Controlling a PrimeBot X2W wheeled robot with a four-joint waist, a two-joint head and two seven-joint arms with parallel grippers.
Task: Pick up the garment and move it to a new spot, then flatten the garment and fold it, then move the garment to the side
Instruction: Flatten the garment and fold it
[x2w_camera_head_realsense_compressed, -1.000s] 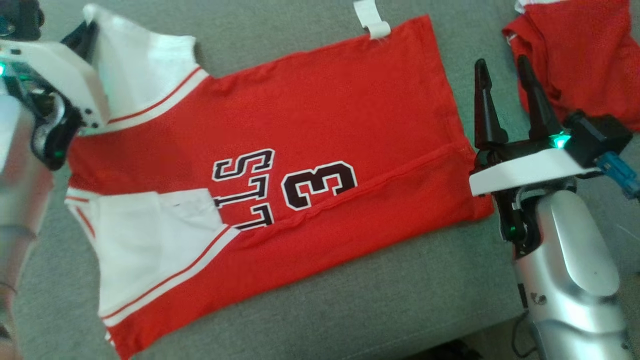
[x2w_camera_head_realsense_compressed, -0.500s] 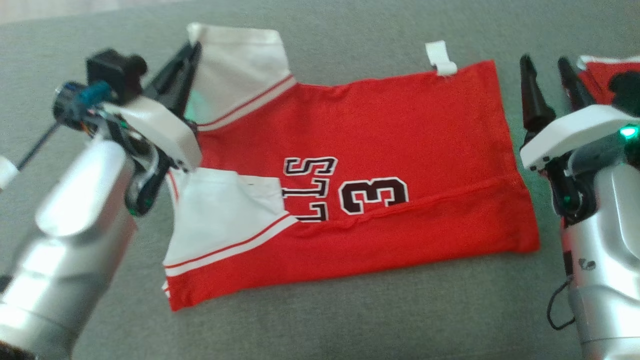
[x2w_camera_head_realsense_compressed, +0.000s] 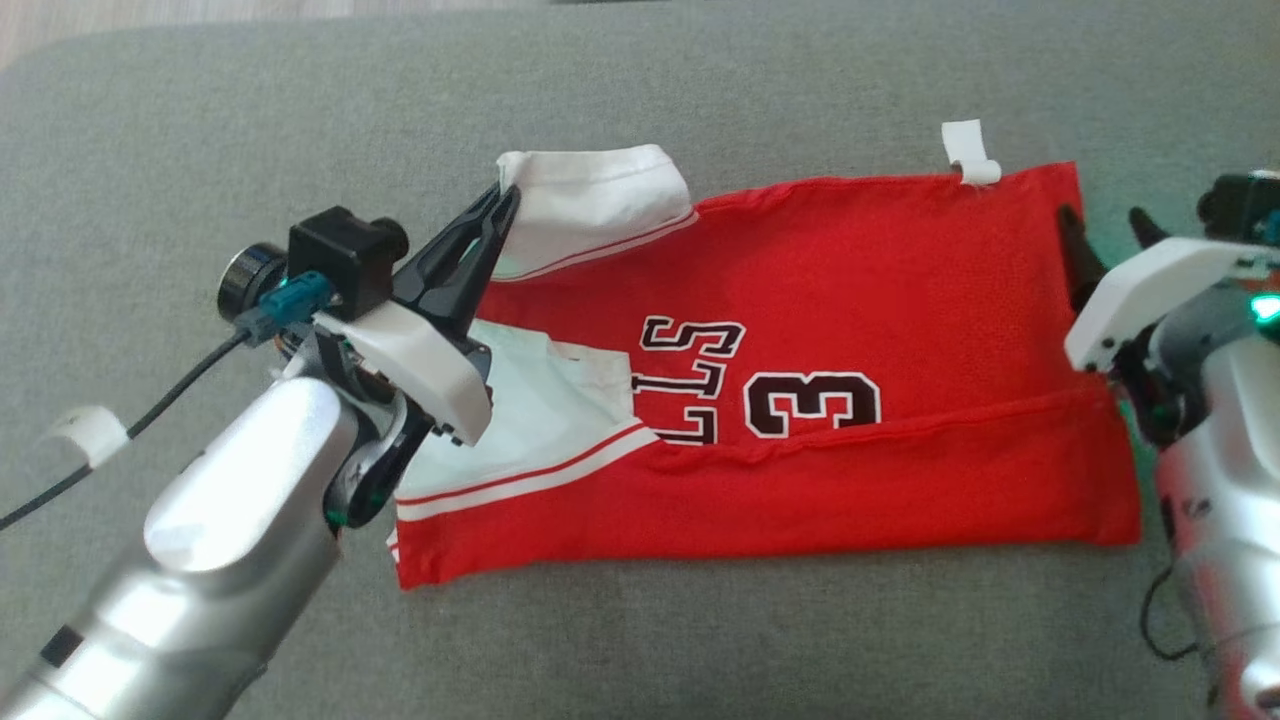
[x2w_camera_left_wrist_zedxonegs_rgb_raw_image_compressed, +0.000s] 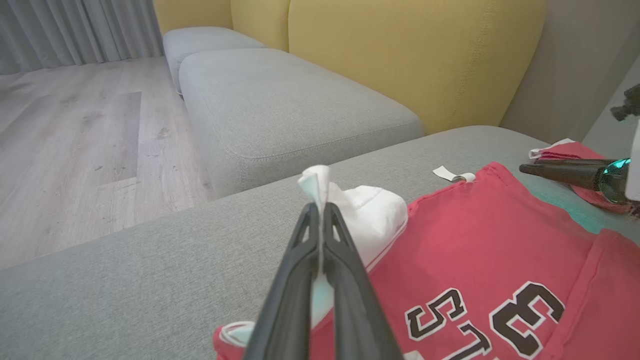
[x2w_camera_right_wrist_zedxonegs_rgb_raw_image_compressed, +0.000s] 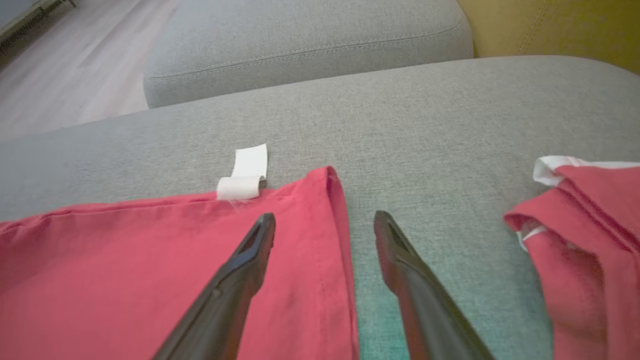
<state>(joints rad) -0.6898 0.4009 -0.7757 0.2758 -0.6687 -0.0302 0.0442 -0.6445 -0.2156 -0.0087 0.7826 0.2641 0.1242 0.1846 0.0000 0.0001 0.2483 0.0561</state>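
Observation:
A red jersey (x2w_camera_head_realsense_compressed: 850, 300) with white sleeves and black lettering lies partly folded on the grey cushion (x2w_camera_head_realsense_compressed: 300, 120). My left gripper (x2w_camera_head_realsense_compressed: 505, 195) is shut on the far white sleeve (x2w_camera_head_realsense_compressed: 590, 195), holding it raised; the left wrist view shows the white cloth (x2w_camera_left_wrist_zedxonegs_rgb_raw_image_compressed: 367, 210) pinched between its fingertips (x2w_camera_left_wrist_zedxonegs_rgb_raw_image_compressed: 320, 207). My right gripper (x2w_camera_right_wrist_zedxonegs_rgb_raw_image_compressed: 325, 222) is open, hovering over the jersey's (x2w_camera_right_wrist_zedxonegs_rgb_raw_image_compressed: 150, 260) far right hem, one finger above the red cloth and the other above bare cushion. In the head view its fingers (x2w_camera_head_realsense_compressed: 1070, 235) stand at the jersey's right edge.
A second red and white garment (x2w_camera_right_wrist_zedxonegs_rgb_raw_image_compressed: 590, 225) lies crumpled on the cushion to the right. A white tag (x2w_camera_head_realsense_compressed: 968, 150) sticks out from the jersey's far edge. Another grey cushion (x2w_camera_left_wrist_zedxonegs_rgb_raw_image_compressed: 280, 100), a yellow backrest (x2w_camera_left_wrist_zedxonegs_rgb_raw_image_compressed: 400, 50) and wood floor (x2w_camera_left_wrist_zedxonegs_rgb_raw_image_compressed: 75, 140) lie beyond.
The head camera has turned, shifting the whole picture right. My left gripper has pinched the white sleeve and lifted it. The right gripper stays open at the right hem.

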